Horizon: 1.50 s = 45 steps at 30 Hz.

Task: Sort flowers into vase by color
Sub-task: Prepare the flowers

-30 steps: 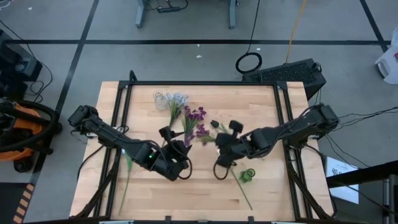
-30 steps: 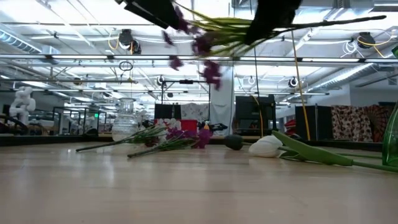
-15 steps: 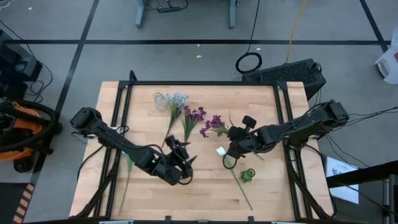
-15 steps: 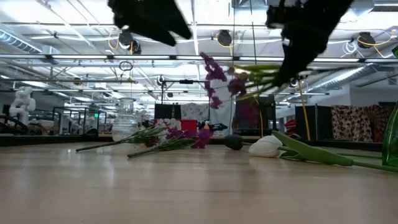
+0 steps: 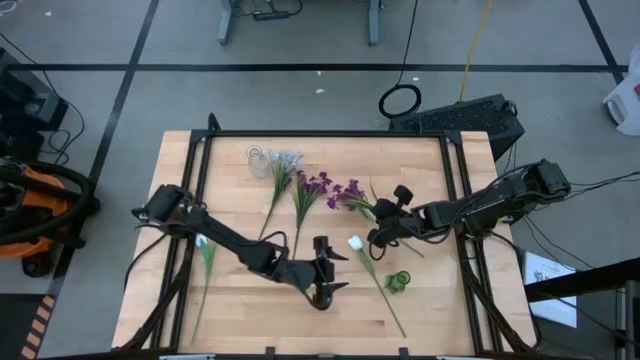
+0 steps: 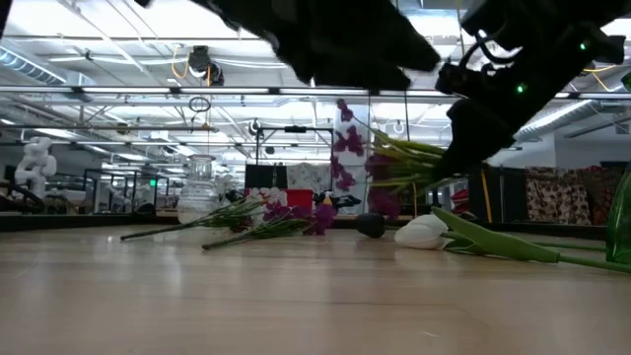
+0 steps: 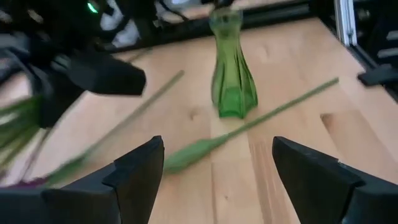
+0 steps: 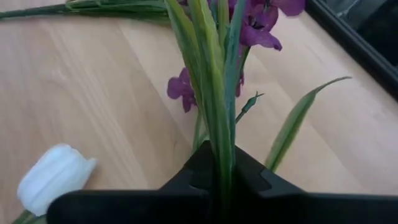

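The right gripper [image 5: 378, 236] is clamped on the green stalks of a purple flower stem [image 5: 348, 196], holding it clear above the wooden table [image 5: 430, 165], blossoms pointing toward the table's middle, with the white tulip [image 5: 355, 243] lying on the boards just beside it. The left gripper [image 5: 328, 283] hovers near the table's front with its fingers [image 7: 134, 171] spread wide and nothing between them, facing the upright green vase [image 7: 232, 65]. Toward the far left corner, another purple stem [image 5: 308, 190] and a pale blue cluster [image 5: 283, 163] lie flat beside the clear glass vase [image 5: 256, 158].
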Available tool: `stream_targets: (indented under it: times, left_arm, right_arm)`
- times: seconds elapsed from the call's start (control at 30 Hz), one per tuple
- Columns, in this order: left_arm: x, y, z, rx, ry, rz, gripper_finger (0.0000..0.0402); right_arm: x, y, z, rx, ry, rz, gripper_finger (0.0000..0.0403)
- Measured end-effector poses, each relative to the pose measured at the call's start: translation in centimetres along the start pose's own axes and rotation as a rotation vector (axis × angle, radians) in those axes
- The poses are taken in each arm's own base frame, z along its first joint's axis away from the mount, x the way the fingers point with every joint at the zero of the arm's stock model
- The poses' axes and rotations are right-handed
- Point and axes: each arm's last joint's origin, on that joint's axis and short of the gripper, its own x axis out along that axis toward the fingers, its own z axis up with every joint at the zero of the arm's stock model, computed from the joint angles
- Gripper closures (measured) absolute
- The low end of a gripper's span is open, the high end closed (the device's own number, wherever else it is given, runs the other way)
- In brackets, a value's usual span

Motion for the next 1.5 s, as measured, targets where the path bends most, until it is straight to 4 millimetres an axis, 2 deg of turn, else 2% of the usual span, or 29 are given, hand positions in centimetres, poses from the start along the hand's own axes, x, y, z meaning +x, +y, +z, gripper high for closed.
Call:
stream_targets:
  times: [0.2,0.37,0.47,0.6,0.83,1.03,1.13,1.23,1.33,1.5]
  left_arm:
    - [2.2,0.2,-1.3,-0.03,0.045,-0.046,0.01]
    - [1.6,0.0,-1.6,-0.052,0.106,0.029,0.01]
    - [-0.3,-0.1,-0.7,-0.115,0.146,0.096,0.01]
    - [-4.2,-0.6,-0.3,-0.257,0.288,0.147,0.01]
    - [-11.7,-2.7,-3.7,-0.424,0.663,0.4,0.01]
    - [-17.3,-4.6,-5.3,-0.601,0.892,0.583,0.01]
    - [-19.6,-5.2,-5.7,-0.657,0.964,0.665,0.01]
    - [-21.0,-5.8,-6.1,-0.704,0.999,0.732,0.01]
    - [-21.9,-6.3,-6.3,-0.735,1.003,0.748,0.01]
    - [-22.4,-6.6,-7.6,-0.738,0.997,0.778,0.0101]
  right_arm:
    - [0.6,-0.3,-1.2,0.041,0.01,-0.007,0.0355]
    - [0.8,-0.3,-1.8,0.043,0.045,0.017,0.034]
    - [0.8,-0.3,-2.0,0.042,0.056,0.024,0.0332]
    - [0.8,-0.3,-1.9,0.049,0.05,0.032,0.0314]
    - [0.7,-0.1,-1.5,0.07,0.025,0.063,0.0262]
    - [0.0,-0.3,-0.9,0.072,0.018,0.079,0.0221]
    - [-1.3,-0.1,0.6,0.096,-0.025,0.116,0.021]
    - [-3.2,0.2,2.3,0.107,-0.062,0.161,0.0207]
    - [-5.5,0.6,4.0,0.13,-0.085,0.206,0.0207]
    - [-9.5,1.9,6.4,0.155,-0.03,0.235,0.0207]
